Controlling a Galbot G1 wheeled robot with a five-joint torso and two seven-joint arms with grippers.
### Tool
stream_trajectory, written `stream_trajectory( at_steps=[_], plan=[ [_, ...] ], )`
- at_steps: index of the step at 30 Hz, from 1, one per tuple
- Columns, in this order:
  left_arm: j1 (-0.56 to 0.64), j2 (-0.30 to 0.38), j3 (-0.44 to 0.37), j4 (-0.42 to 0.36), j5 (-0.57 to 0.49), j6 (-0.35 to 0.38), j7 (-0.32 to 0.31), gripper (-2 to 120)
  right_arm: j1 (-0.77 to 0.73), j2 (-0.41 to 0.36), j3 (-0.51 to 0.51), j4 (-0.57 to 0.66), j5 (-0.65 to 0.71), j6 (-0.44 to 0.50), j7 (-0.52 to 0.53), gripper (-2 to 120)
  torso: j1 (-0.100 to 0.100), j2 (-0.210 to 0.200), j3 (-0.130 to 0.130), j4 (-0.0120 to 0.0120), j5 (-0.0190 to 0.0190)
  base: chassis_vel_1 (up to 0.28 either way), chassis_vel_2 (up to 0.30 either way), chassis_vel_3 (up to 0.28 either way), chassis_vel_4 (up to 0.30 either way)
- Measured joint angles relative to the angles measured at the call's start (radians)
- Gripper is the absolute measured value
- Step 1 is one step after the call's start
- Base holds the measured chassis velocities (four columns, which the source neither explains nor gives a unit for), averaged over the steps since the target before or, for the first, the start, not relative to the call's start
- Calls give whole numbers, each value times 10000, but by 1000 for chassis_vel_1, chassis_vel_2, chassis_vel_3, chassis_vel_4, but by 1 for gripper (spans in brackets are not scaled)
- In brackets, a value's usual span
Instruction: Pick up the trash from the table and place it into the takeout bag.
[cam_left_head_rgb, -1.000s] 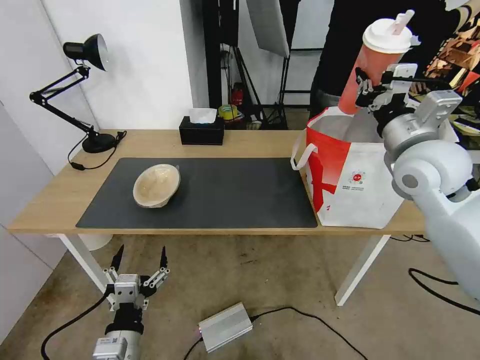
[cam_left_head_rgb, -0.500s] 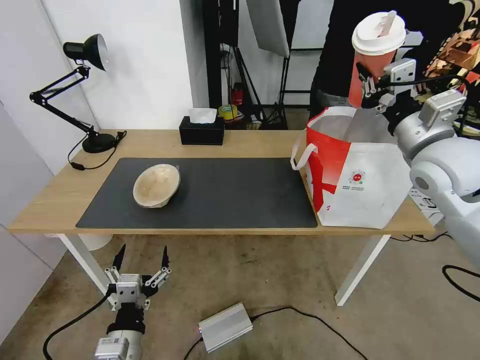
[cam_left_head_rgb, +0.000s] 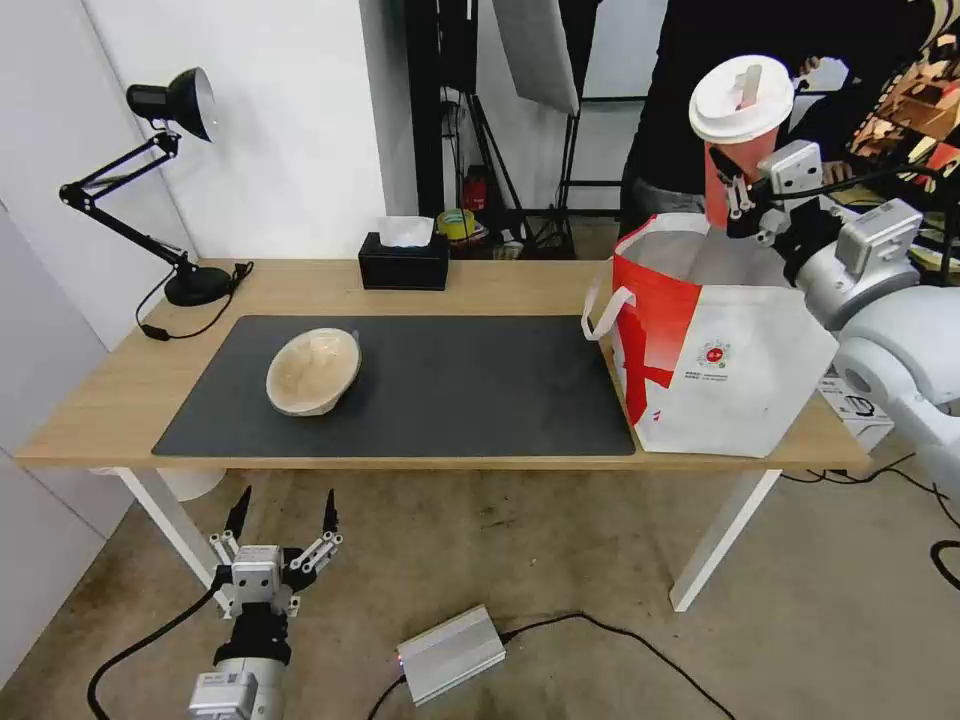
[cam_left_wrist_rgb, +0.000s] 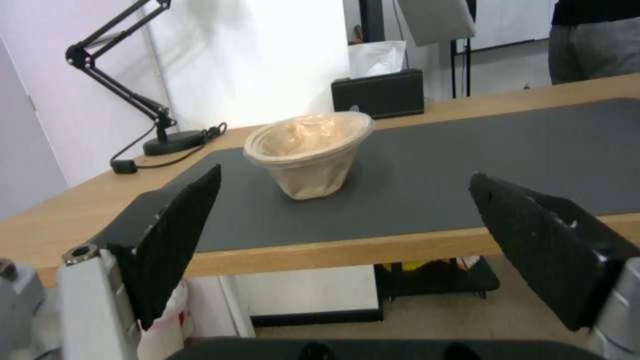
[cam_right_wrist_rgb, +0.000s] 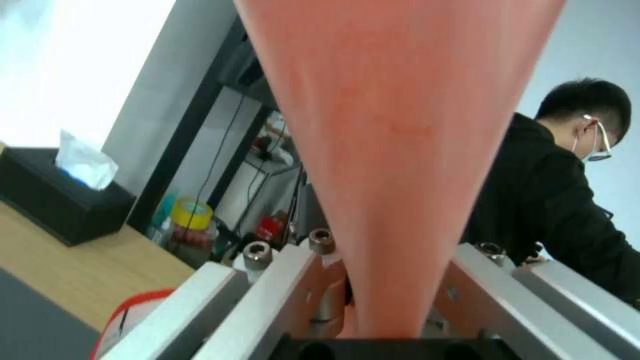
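Cup upright above bag — right tool clamping.

Red drink cup with white lid, white-and-red takeout bag, tan bowl.

Table with mat, bag

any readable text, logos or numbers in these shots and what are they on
No text can be read as words.
Takeout bag: a small round red logo with lines of tiny print under it, too small to read.
Left tool: a label on the arm below it, too blurred to read.
Small white box behind the bag: dark print, illegible.
Red drink cup, held by the right tool: no print seen.
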Motion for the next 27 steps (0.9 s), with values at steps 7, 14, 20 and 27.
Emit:
stream_trajectory(
  at_steps=[7, 14, 20, 27],
  plan=[
    [-50, 8, 13, 42, -16, 0, -3, 100, -8, -306, -153, 13, -160, 47, -148, 3, -1, 0, 0, 1, -1, 0, 0, 0, 0],
    [-69, 41, 23, 71, -43, 0, -4, 100, -294, -632, -176, 26, -360, 170, -241, 3, 0, 0, 0, 1, 0, 0, 0, 0, 0],
    [-106, 61, 21, 94, -71, 0, -9, 100, -305, -905, -136, -32, -500, 280, -388, 3, 0, 0, 0, 1, -1, 0, 0, 0, 0],
    [-131, 70, 39, 129, -93, 0, -8, 100, -300, -1241, -123, -188, -708, 497, -634, 3, 0, 0, 0, 1, 0, 0, 0, 0, 0]
  ],
)
